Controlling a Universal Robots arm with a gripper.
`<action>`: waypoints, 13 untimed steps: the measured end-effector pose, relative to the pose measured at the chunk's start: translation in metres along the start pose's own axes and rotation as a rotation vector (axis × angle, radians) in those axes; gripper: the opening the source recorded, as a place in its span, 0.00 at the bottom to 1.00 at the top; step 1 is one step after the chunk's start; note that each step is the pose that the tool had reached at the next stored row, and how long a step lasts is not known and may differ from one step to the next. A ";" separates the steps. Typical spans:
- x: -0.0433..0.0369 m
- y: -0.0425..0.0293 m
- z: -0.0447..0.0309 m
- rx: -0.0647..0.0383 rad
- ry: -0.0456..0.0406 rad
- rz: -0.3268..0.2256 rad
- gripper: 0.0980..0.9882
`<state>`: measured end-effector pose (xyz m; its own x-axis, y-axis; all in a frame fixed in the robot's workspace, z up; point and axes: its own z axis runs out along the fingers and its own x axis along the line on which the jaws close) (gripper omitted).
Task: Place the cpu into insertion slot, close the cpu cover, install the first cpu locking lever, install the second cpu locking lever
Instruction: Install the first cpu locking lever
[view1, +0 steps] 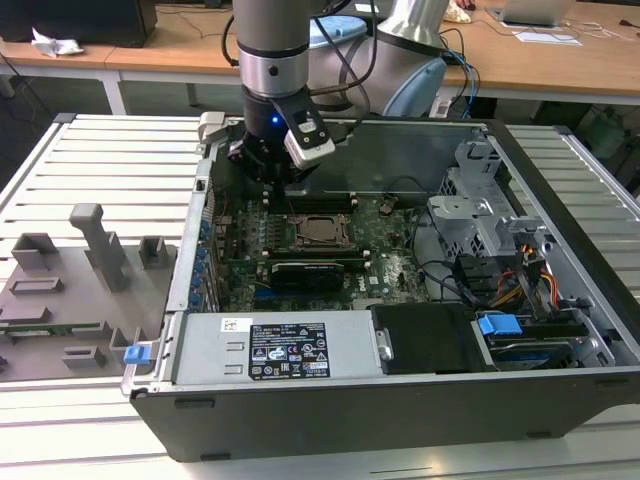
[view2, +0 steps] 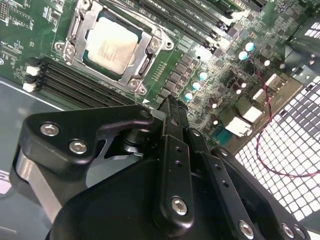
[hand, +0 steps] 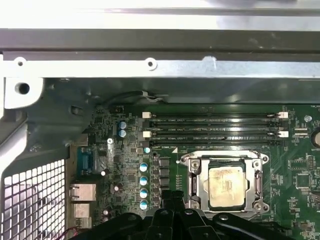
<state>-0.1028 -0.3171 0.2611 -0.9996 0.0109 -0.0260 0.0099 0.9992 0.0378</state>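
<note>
Cpu (hand: 226, 187) seated within cpu cover (hand: 196, 182), memory slots (hand: 215, 127) beside, gripper (hand: 173, 199) closed, empty

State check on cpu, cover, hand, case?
cpu, seated flat, metal top up.
cpu cover, down, framing the cpu.
hand, shut, empty, off to the side of the cpu.
computer case, side open, board exposed.
</note>
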 end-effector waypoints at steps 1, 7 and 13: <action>0.0013 0.0013 0.0002 -0.001 0.0000 0.000 0.01; 0.0034 0.0073 0.0018 -0.005 0.0001 0.000 0.01; 0.0041 0.0075 0.0020 -0.005 0.0001 0.000 0.01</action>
<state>-0.1067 -0.3095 0.2593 -0.9996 0.0111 -0.0259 0.0100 0.9990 0.0424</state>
